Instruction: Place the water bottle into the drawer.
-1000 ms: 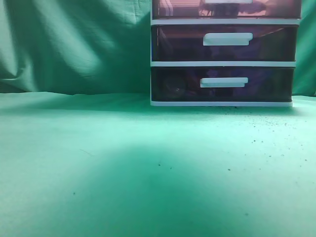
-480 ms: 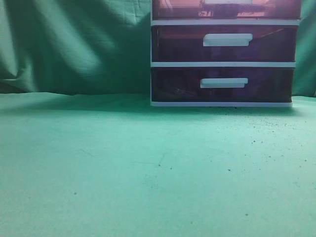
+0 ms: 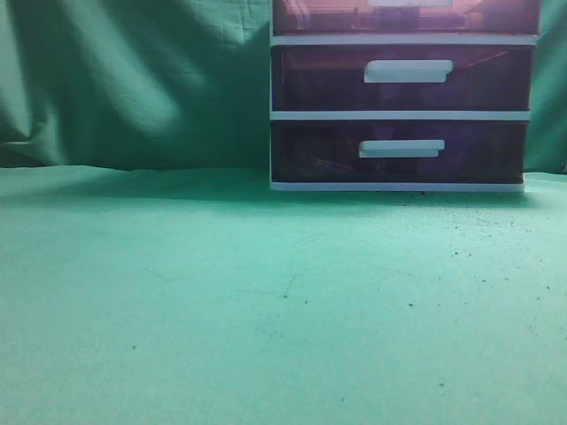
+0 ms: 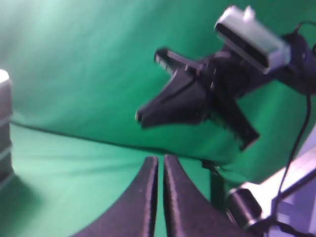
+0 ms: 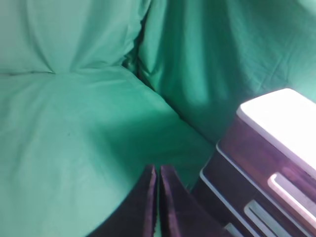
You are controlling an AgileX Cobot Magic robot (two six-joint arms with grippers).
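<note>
Apparently you are at the tail end of the job; the drawer, top of the white-framed unit, sits flush with the two below it, and no water bottle shows on the green cloth or in either pincer, so I judge it lies inside, though the dark front hides it; your left gripper is clenched on nothing, raised clear; your right gripper is likewise clenched empty, held high beside the unit, likely to keep out of the way.
</note>
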